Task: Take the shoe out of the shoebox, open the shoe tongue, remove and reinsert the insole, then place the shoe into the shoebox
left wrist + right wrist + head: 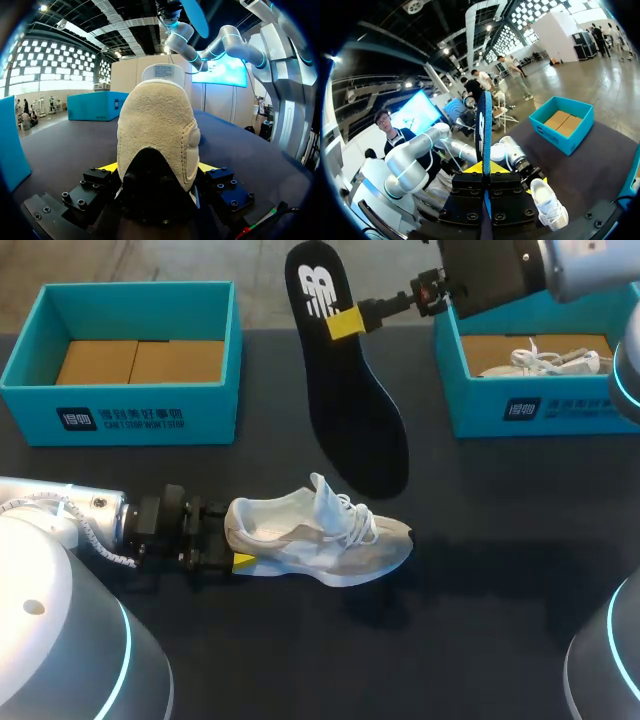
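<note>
My left end effector (232, 540) is clamped on the heel of the shoe (330, 540), which lies ahead of it on the desk (500, 570), probably to brace it. My right end effector (348, 320) pinches the insole (350, 420) near its heel, toe hanging below, above the shoe, likely poised for reinserting.

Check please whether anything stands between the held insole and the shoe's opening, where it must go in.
Nothing visible does. The insole hangs in the right gripper, in the air above the shoe, which the left gripper holds by its heel. The opening looks free, with the tongue raised.
</note>
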